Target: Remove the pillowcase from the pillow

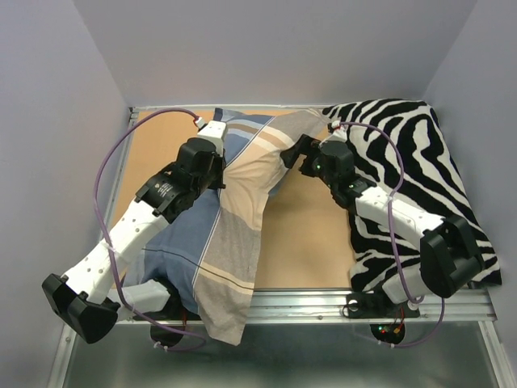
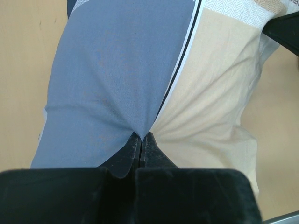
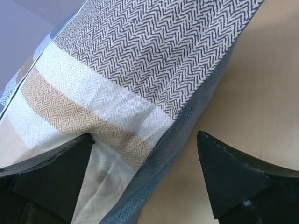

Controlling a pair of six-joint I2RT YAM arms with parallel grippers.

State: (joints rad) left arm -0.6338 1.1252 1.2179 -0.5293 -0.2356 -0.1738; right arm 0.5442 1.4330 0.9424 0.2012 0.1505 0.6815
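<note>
The striped pillowcase (image 1: 234,218) lies diagonally from the far middle of the table to the near edge, where its end hangs over. The pillow is not inside it. My left gripper (image 1: 216,163) is shut on a pinch of the pillowcase (image 2: 117,70), where the blue panel meets the beige one (image 2: 141,136). My right gripper (image 1: 289,153) is open at the case's far right side. In the right wrist view the case's dark blue edge (image 3: 187,126) runs between the spread jaws (image 3: 145,156). One finger (image 3: 51,177) lies over the fabric, the other (image 3: 229,177) over bare table.
A black-and-white zebra-print cushion (image 1: 404,162) fills the right side of the wooden table (image 1: 307,234), under my right arm. A metal rail (image 1: 323,301) runs along the near edge. Grey walls close in the far and side edges.
</note>
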